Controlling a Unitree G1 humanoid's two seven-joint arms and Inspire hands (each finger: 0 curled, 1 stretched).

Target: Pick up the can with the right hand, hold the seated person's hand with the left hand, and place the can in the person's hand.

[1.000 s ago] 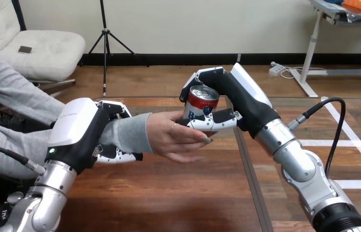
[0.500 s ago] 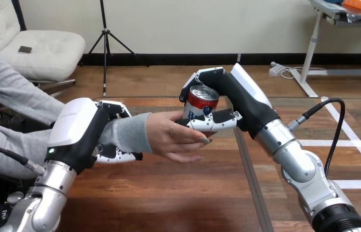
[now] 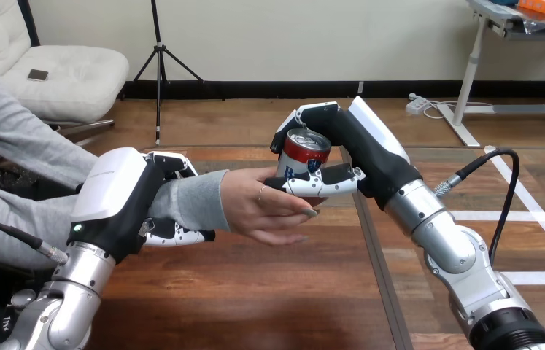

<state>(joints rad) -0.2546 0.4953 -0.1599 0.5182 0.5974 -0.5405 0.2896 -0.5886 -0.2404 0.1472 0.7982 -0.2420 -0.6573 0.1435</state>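
Observation:
A red, white and blue can [image 3: 303,155] stands upright in my right hand [image 3: 360,157], whose fingers and thumb curl round it. The can sits just above the person's hand [image 3: 265,205], which lies palm up at the middle of the view, and its base touches or nearly touches the palm. My left hand [image 3: 127,200] is curled round the person's wrist [image 3: 192,204] in the grey sleeve, with fingers showing above and below the forearm.
The wooden table [image 3: 254,292] spreads below both arms, with a dark seam [image 3: 379,270] running front to back under my right forearm. The person's arm enters from the left edge.

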